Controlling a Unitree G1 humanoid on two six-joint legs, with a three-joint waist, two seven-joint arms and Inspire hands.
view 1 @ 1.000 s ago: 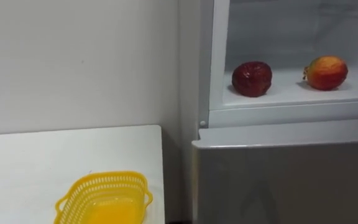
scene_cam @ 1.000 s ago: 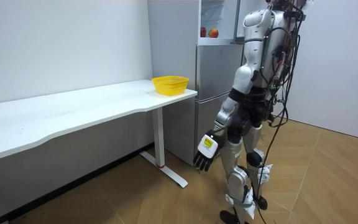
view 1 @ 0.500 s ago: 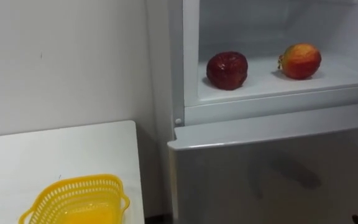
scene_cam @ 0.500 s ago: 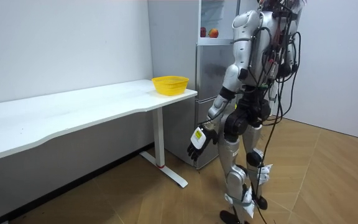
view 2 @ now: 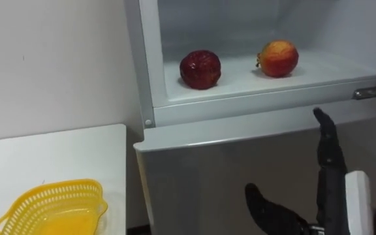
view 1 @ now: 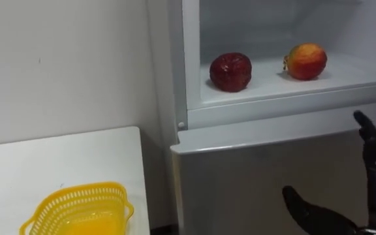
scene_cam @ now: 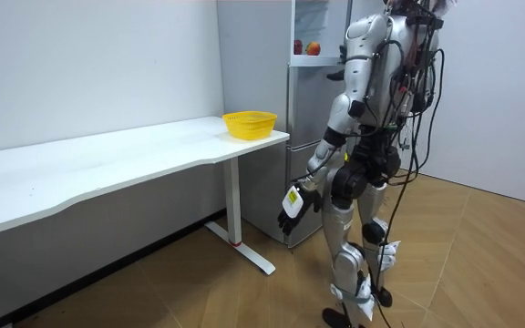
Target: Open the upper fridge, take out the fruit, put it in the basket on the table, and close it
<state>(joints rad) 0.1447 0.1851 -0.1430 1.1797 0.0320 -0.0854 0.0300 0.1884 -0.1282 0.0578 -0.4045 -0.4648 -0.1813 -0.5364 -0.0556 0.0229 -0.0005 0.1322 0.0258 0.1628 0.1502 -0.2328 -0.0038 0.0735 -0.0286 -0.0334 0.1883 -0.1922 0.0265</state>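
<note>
The right hand, empty with fingers straight and thumb spread wide, is below the upper fridge shelf where the dark red apple and the red-yellow apple rest apart, so it should clear the shelf's front edge before cupping the nearer fruit.

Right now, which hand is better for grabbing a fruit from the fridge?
The right hand, probably. It is up in front of the fridge, open and pointing toward the shelf with the dark red fruit and the red-yellow fruit. The left hand hangs low by the leg.
</note>
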